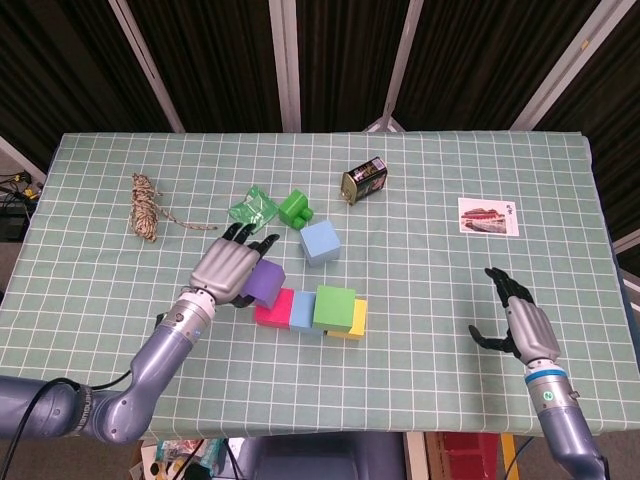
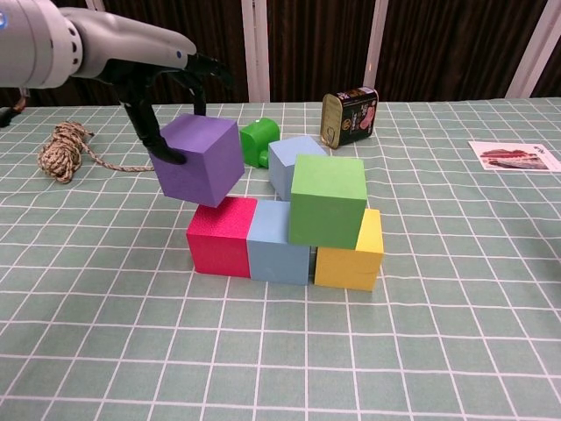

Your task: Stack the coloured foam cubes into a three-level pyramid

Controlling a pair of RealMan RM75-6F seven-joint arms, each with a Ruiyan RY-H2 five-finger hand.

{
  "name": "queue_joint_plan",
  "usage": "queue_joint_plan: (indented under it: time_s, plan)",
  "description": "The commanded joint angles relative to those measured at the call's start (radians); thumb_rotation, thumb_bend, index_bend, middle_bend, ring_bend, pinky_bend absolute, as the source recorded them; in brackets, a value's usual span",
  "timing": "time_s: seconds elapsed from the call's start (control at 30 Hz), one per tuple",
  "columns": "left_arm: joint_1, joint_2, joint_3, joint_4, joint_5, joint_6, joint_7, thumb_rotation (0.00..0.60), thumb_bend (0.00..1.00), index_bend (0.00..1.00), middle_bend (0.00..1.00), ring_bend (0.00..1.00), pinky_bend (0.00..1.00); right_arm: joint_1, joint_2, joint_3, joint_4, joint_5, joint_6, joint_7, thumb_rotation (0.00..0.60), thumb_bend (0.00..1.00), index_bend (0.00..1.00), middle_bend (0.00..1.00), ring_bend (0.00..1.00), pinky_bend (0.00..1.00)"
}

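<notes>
Chest view showed the left hand holding the purple cube tilted above the pink cube; released askew, it might tumble off. The right hand lay open, holding nothing.

In the head view the left hand covers much of the purple cube, the chest view crops the right hand out entirely, and the print on the tin and the card is too small to read.
</notes>
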Motion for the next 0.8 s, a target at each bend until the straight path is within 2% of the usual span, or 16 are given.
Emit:
queue_joint_plan:
  time_s: [0.03,0.2,0.47,0.8]
  plan:
    - [-0.037,-0.044,-0.021,-0.017,-0.064,0.053,0.05,0.6,0.36,0.0,0.35,0.0,0.01,-0.001,0.003,0.002,-0.002,-0.001,-0.002,0.006,0.6,0.35,0.0,0.0,0.0,0.0]
    - [-0.093,-0.078,-0.069,-0.05,-0.201,0.137,0.121,0.6,0.36,0.0,0.36,0.0,0.01,-0.001,0.008,0.003,-0.007,-0.005,-0.008,0.015,0.6,0.35,0.0,0.0,0.0,0.0]
    - [-0.147,-0.12,-0.114,-0.068,-0.332,0.26,0.205,0.6,0.36,0.0,0.36,0.0,0.01,-0.005,0.018,0.007,-0.02,-0.017,-0.007,0.033,0.6,0.35,0.0,0.0,0.0,0.0]
    - [-0.165,-0.174,-0.139,-0.058,-0.355,0.316,0.227,0.6,0.36,0.0,0.36,0.0,0.01,-0.008,0.026,0.01,-0.026,-0.026,-0.007,0.05,0.6,0.35,0.0,0.0,0.0,0.0]
